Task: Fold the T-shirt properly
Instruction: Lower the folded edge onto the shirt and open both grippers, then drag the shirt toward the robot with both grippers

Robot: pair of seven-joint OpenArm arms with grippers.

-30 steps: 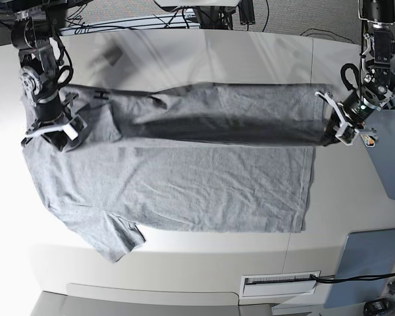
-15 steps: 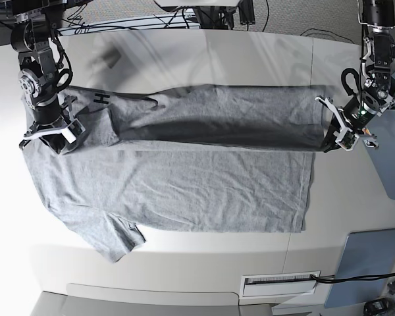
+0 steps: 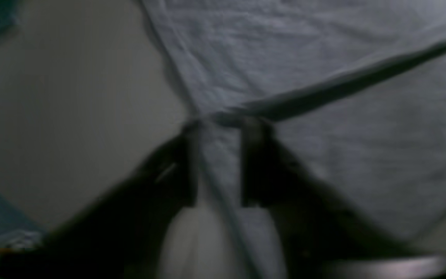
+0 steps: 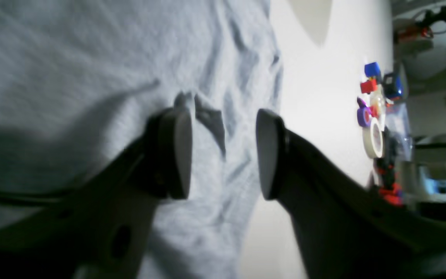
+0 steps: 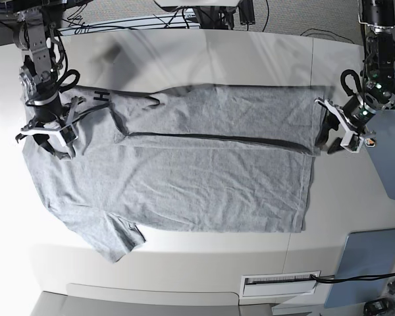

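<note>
The T-shirt (image 5: 184,164) lies flat on the white table (image 5: 204,49). It is grey and big. Its long way goes from side to side across the table in the base view. The neck end points to that view's left. The straight bottom hem (image 5: 309,178) points to that view's right. The far long side of the T-shirt is folded over onto the middle, so there is a flap with a dark line along its edge. A bit of black lettering (image 5: 103,96) shows near the neck end. One short sleeve (image 5: 115,240) sticks out at the near corner of the T-shirt, toward the front edge of the table.

The right gripper (image 5: 51,136) is at the neck end of the T-shirt. In the right wrist view its two fingers (image 4: 176,153) are spread apart, with the grey cloth under them and nothing held between them. Past the edge of the T-shirt in that view, some small bright things (image 4: 374,104) sit on the table. They are too blurry to name.

The left gripper (image 5: 339,135) is at the hem end of the T-shirt, just at the corner of the folded flap. The left wrist view is dark and blurry. Cloth runs between its two dark fingers (image 3: 256,162), but I cannot tell if they pinch it or have let go.

A flat blue-grey thing (image 5: 392,155) lies beside the hem end of the T-shirt, past the left gripper.
</note>
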